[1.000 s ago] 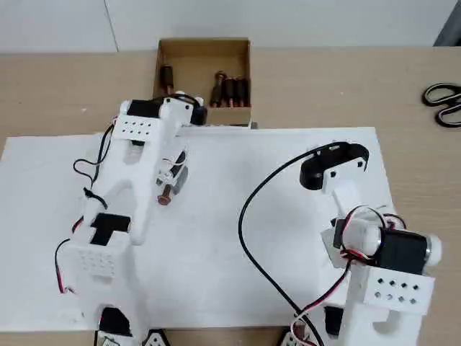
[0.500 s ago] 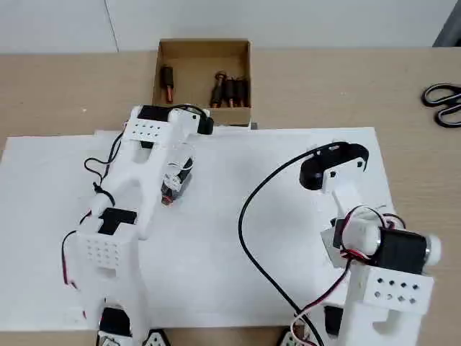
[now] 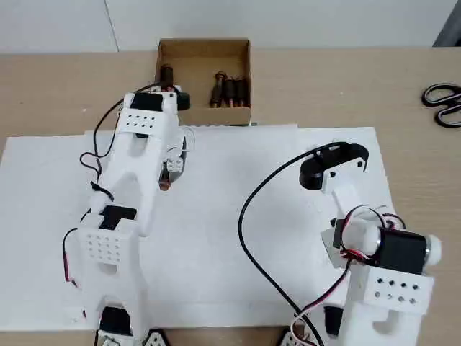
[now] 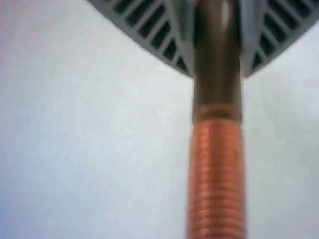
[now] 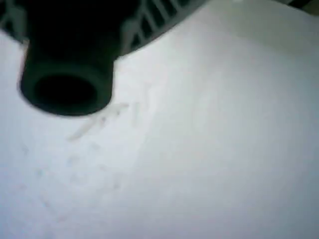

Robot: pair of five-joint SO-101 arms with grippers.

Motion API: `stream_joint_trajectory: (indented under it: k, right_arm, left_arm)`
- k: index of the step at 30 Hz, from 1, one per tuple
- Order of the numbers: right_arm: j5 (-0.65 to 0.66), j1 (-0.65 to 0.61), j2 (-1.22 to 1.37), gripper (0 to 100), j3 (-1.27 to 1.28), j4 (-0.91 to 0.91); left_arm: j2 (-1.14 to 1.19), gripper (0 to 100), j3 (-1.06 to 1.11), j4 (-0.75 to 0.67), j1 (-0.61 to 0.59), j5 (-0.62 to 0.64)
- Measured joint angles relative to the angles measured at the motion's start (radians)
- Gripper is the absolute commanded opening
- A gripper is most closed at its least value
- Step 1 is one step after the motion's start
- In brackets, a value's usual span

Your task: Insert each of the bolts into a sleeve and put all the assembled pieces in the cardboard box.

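Observation:
My left gripper (image 4: 218, 30) is shut on a copper bolt (image 4: 217, 174), whose threaded shaft sticks out past the jaws over the white paper. In the high view that bolt (image 3: 164, 184) hangs just short of the cardboard box (image 3: 204, 45), under the left arm. The box holds several assembled pieces (image 3: 229, 90) at its right side and one more (image 3: 167, 74) at its left. My right gripper (image 5: 70, 35) is shut on a black sleeve (image 5: 67, 87) with its open end showing, above the paper at the right of the table.
A white paper sheet (image 3: 238, 238) covers the wooden table between the arms. Black-handled scissors (image 3: 443, 101) lie at the far right edge. A black cable (image 3: 248, 216) loops over the paper from the right arm.
The left arm has carried the bolt a little farther back toward the cardboard box. The right arm has kept still.

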Motion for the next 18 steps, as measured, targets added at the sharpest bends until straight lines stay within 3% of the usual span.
stream_joint_trajectory:
  k: [6,18]
  right_arm:
    - [0.000,0.000,0.000,0.3,0.000,0.000]
    - [0.003,0.000,0.000,0.3,0.002,0.000]
  left_arm:
    - [0.002,0,0.000,0.000,-0.011,0.226]
    - [-0.146,0,0.008,0.002,-0.196,1.074]
